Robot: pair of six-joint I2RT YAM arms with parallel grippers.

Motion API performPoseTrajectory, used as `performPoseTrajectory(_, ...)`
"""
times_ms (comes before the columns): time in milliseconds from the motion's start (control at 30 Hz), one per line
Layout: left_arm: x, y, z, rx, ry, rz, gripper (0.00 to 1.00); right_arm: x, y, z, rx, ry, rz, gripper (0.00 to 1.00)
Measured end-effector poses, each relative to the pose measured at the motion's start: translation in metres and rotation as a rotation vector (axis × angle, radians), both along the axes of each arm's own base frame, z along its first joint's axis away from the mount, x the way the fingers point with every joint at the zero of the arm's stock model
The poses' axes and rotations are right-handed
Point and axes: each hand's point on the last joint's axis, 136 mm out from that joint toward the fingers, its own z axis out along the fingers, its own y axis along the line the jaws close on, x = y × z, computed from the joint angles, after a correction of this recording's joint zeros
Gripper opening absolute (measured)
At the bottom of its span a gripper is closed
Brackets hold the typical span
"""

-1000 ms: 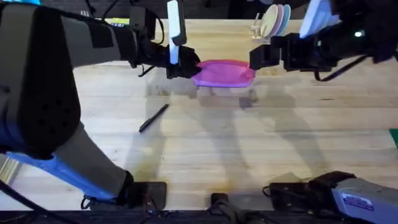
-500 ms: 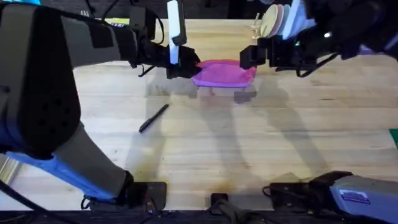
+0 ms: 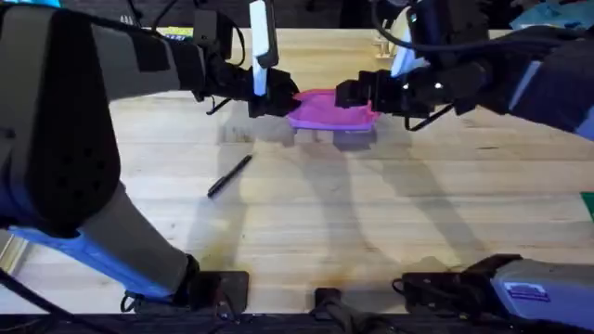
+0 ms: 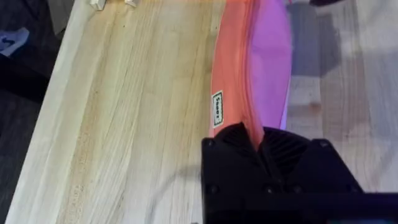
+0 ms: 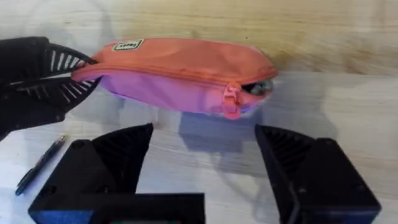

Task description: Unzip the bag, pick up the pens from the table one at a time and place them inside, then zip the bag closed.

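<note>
- The bag — a bright pink oblong pouch — lies at the far middle of the desk, its zipper nearly shut with the pull near one end.
- The left tool is clenched on the bag's end.
- The right tool hovers released — fingers spread before the pull.
- A black pen lies apart, nearer the bases.

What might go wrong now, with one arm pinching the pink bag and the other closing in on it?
The right tool is open near the zipper pull, a small target; its fingers may close beside it or catch fabric instead. The left tool holds the bag by one end only, so a tug on the zipper may slip the bag free or drag it across the table.
</note>
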Motion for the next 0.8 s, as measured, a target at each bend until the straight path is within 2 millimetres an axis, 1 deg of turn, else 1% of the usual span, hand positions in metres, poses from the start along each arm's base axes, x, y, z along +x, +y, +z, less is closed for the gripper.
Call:
performPoseTrajectory(233, 0.000, 0.000, 0.000, 0.000, 0.000, 0.000, 0.042, 0.006, -0.004, -0.021, -0.039, 0.033, -0.027, 0.994)
performPoseTrajectory(400, 0.000, 0.000, 0.000, 0.000, 0.000, 0.000, 0.042, 0.011, -0.003, -0.035, -0.054, 0.050, -0.035, 0.923)
performPoseTrajectory(533, 0.000, 0.000, 0.000, 0.000, 0.000, 0.000, 0.042, 0.015, -0.002, -0.035, -0.047, 0.035, -0.044, 0.884)
performPoseTrajectory(600, 0.000, 0.000, 0.000, 0.000, 0.000, 0.000, 0.042, 0.018, -0.002, -0.034, -0.042, 0.024, -0.048, 0.847)
performPoseTrajectory(800, 0.000, 0.000, 0.000, 0.000, 0.000, 0.000, 0.042, 0.022, 0.000, -0.031, -0.028, 0.003, -0.054, 0.676)
